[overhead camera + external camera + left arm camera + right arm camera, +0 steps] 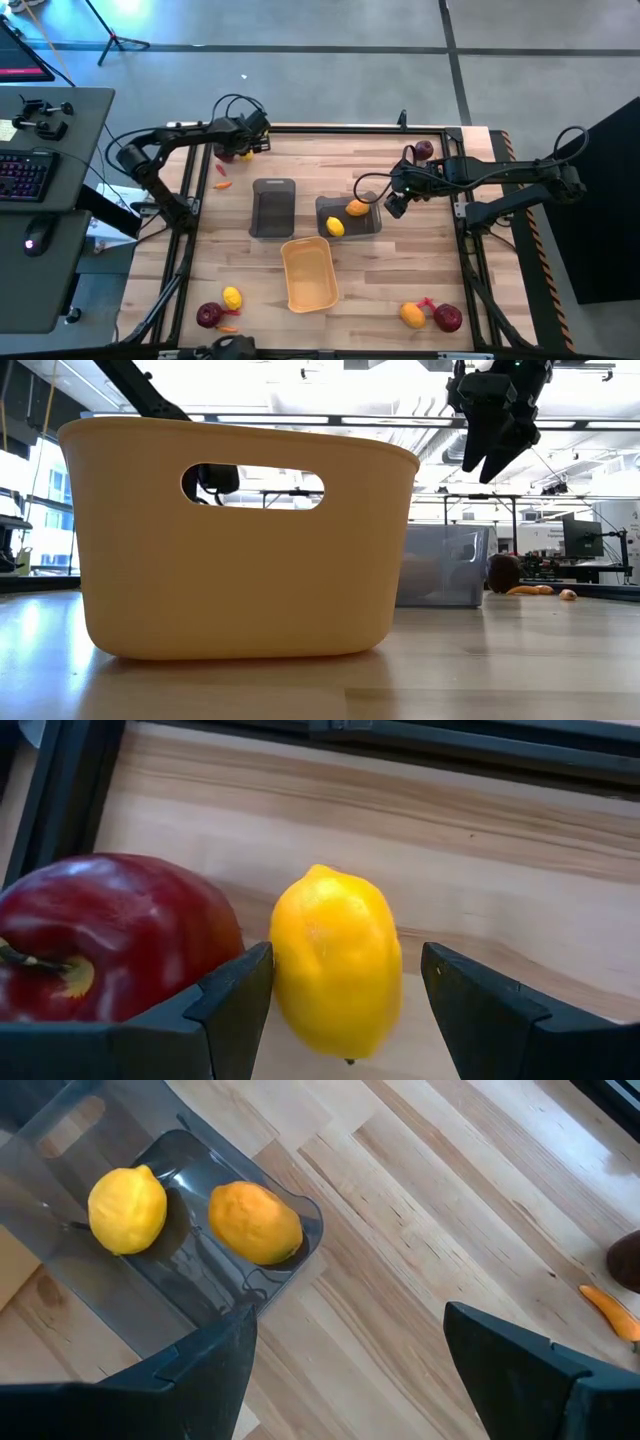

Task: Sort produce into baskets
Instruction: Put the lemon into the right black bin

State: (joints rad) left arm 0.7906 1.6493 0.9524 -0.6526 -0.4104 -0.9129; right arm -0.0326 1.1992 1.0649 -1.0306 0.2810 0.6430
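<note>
Both end effectors open, left end effector (345,1010) straddling lemon (335,960)

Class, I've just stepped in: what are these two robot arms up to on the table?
They're sorting toy produce into bins. The left gripper is open around a yellow plastic lemon beside a dark red apple at the table's far left corner. The right gripper, open and empty, hangs beside the grey bin holding two yellow fruits.

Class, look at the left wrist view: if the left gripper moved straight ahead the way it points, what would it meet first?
Most likely the yellow lemon, which already sits between the open jaws of the left gripper. The red apple lies just outside one jaw.
</note>
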